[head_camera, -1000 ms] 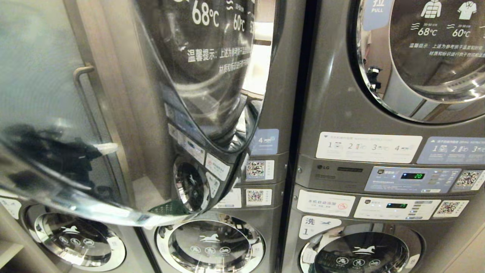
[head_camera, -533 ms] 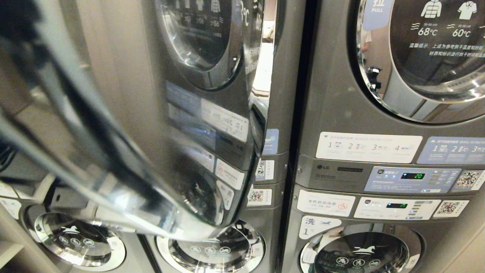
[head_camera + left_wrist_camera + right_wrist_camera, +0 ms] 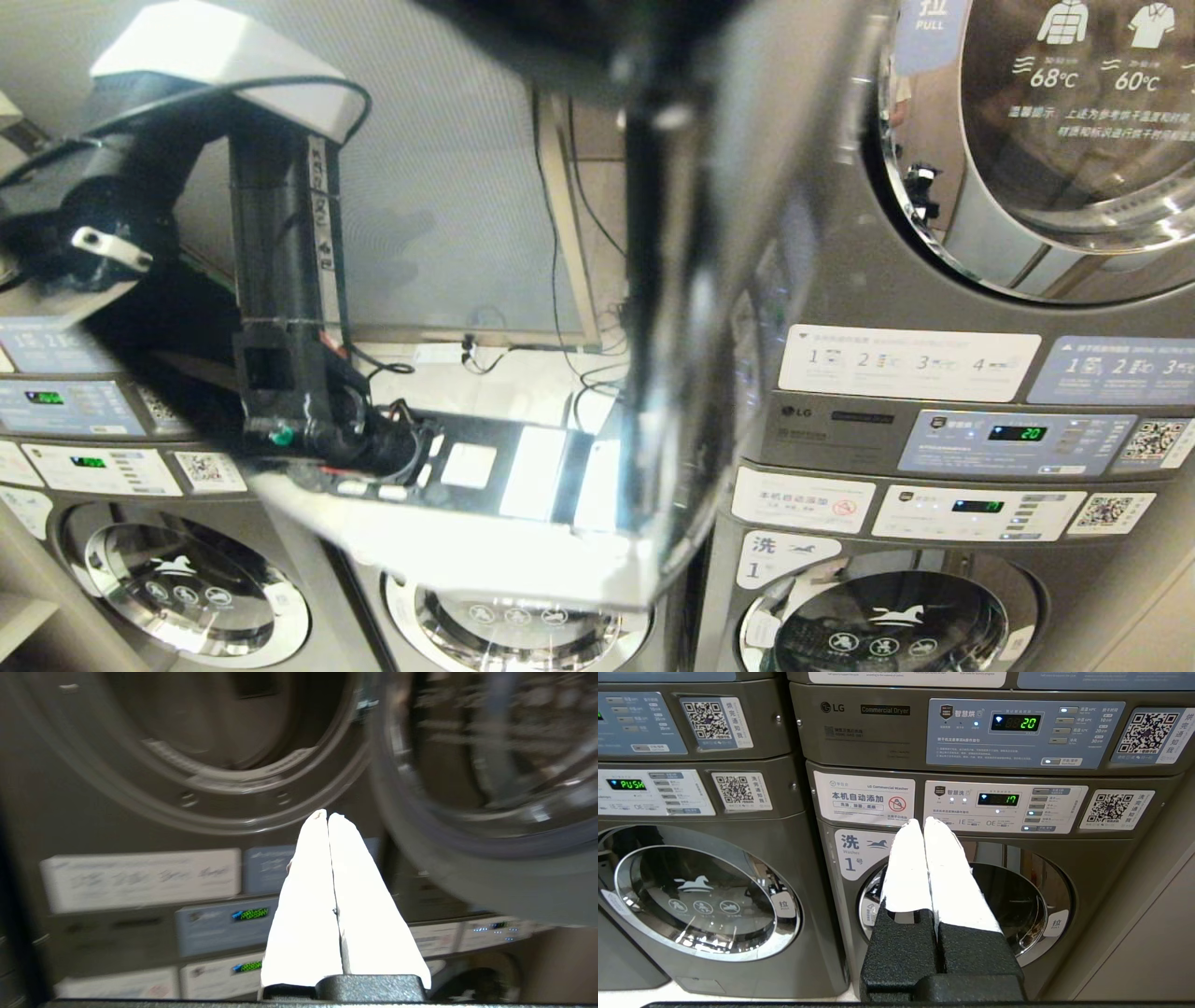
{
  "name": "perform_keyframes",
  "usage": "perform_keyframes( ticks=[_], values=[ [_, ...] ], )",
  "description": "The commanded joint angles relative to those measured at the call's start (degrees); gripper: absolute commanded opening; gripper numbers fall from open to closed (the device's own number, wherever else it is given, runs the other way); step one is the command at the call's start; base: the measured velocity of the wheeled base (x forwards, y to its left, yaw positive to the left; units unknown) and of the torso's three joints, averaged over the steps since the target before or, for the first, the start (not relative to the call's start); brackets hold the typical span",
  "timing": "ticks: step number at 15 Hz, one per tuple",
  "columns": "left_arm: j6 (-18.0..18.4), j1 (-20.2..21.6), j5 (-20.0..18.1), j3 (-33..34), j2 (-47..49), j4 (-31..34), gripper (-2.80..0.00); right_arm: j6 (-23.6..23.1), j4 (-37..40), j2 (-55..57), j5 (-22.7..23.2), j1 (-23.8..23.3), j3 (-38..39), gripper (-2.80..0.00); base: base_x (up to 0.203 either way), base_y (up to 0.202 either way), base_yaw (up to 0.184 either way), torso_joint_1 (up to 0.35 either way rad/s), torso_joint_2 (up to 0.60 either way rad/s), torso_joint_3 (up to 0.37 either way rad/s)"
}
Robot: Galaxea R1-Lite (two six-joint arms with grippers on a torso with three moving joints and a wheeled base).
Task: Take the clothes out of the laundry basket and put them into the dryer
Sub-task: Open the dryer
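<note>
The open glass dryer door (image 3: 579,392), round with a chrome rim, fills the left and middle of the head view, mirroring the robot's own black arm. In the left wrist view the left claw (image 3: 327,817) has its white fingers pressed together, holding nothing, pointing at the grey dryer's open drum mouth (image 3: 219,742), door swung off to one side. Further right, the right claw (image 3: 923,822) is also closed tight and empty, hanging in front of the grey front-load washer (image 3: 971,896) marked 1. Can't spot any clothes or laundry basket anywhere.
</note>
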Motion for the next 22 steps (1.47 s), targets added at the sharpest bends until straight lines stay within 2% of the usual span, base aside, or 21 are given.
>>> perform_keyframes(
  ticks=[1, 2, 3, 7, 10, 11, 12, 13, 15, 17, 22],
  values=[
    [2.2, -1.1, 7.3, 0.0, -7.5, 7.1, -2.80, 0.0, 0.0, 0.0, 0.0, 0.0, 0.0, -2.80, 0.000, 0.000, 0.000, 0.000, 0.00, 0.000],
    [3.4, -1.8, 12.1, 0.8, -10.0, 10.6, -2.80, 0.0, 0.0, 0.0, 0.0, 0.0, 0.0, -2.80, 0.000, 0.000, 0.000, 0.000, 0.00, 0.000],
    [4.0, -2.3, 14.4, 3.0, -11.3, 12.6, -2.80, 0.0, 0.0, 0.0, 0.0, 0.0, 0.0, -2.80, 0.000, 0.000, 0.000, 0.000, 0.00, 0.000],
    [5.9, -3.7, 15.9, 14.7, -17.8, 18.1, -2.80, 0.0, 0.0, 0.0, 0.0, 0.0, 0.0, -2.80, 0.000, 0.000, 0.000, 0.000, 0.00, 0.000],
    [10.2, -5.7, 19.5, 26.8, -21.6, 17.3, -2.80, 0.0, 0.0, 0.0, 0.0, 0.0, 0.0, -2.80, 0.000, 0.000, 0.000, 0.000, 0.00, 0.000],
    [10.9, -6.0, 21.6, 27.9, -22.0, 18.5, -2.80, 0.0, 0.0, 0.0, 0.0, 0.0, 0.0, -2.80, 0.000, 0.000, 0.000, 0.000, 0.00, 0.000],
    [10.8, -5.6, 22.1, 27.7, -22.2, 20.3, -2.80, 0.0, 0.0, 0.0, 0.0, 0.0, 0.0, -2.80, 0.000, 0.000, 0.000, 0.000, 0.00, 0.000],
    [10.0, -3.9, 20.2, 27.7, -22.2, 20.8, -2.80, 0.0, 0.0, 0.0, 0.0, 0.0, 0.0, -2.80, 0.000, 0.000, 0.000, 0.000, 0.00, 0.000],
    [7.2, -2.3, 12.5, 27.6, -22.2, 24.4, -2.80, 0.0, 0.0, 0.0, 0.0, 0.0, 0.0, -2.80, 0.000, 0.000, 0.000, 0.000, 0.00, 0.000],
    [6.6, -2.1, 11.8, 27.6, -22.2, 24.9, -2.80, 0.0, 0.0, 0.0, 0.0, 0.0, 0.0, -2.80, 0.000, 0.000, 0.000, 0.000, 0.00, 0.000],
    [6.8, 2.6, 10.2, 27.6, -27.6, 25.1, -2.80, 0.0, 0.0, 0.0, 0.0, 0.0, 0.0, -2.80, 0.000, 0.000, 0.000, 0.000, 0.00, 0.000]
  ],
)
